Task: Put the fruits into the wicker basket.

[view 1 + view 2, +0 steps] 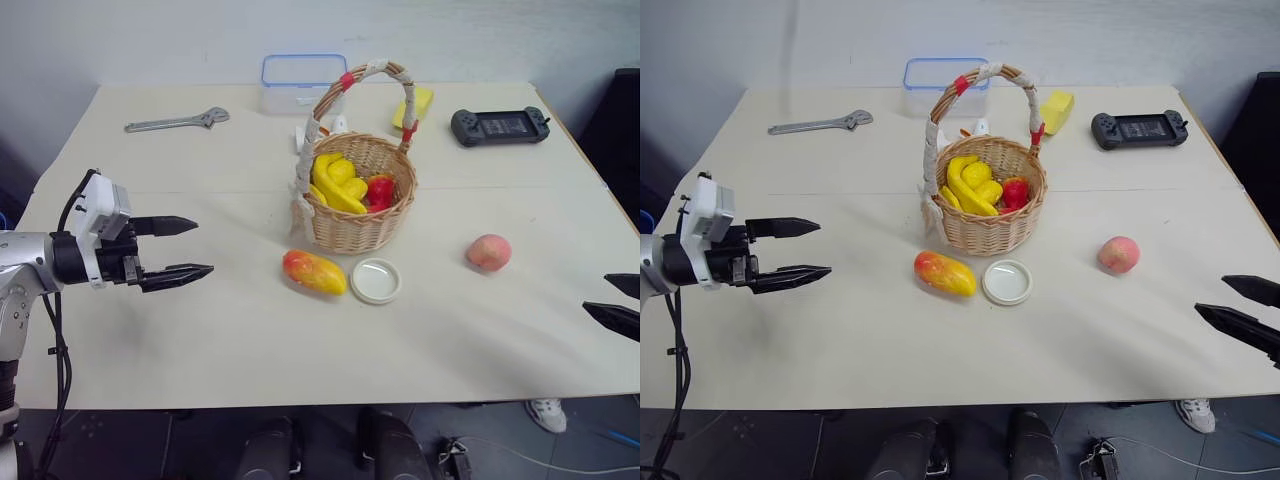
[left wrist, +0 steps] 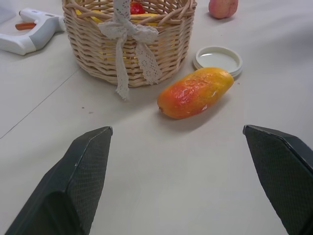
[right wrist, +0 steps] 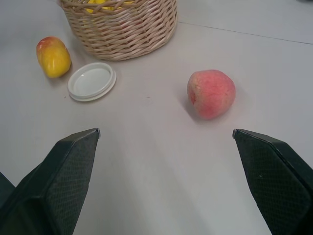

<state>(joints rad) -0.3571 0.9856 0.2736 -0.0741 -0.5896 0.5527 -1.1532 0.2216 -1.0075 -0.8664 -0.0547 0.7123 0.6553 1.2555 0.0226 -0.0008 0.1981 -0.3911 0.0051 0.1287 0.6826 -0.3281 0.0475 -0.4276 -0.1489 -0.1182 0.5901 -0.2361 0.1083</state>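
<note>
Pale counter (image 1: 200,330) carries mango (image 1: 314,272) and peach (image 1: 489,252) beside the wicker basket (image 1: 360,205) — both likely smooth, rigid, light — best pinched across their middles; left pincer (image 1: 172,248) and right pincer (image 1: 620,302) released, empty.

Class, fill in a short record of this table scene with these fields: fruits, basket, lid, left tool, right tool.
fruits: mango and peach, both lying on the table
basket: wicker basket upright, already holding yellow and red items
lid: white lid flat beside the mango
left tool: left tool open, empty, facing the mango
right tool: right tool open, empty, near the peach
</note>
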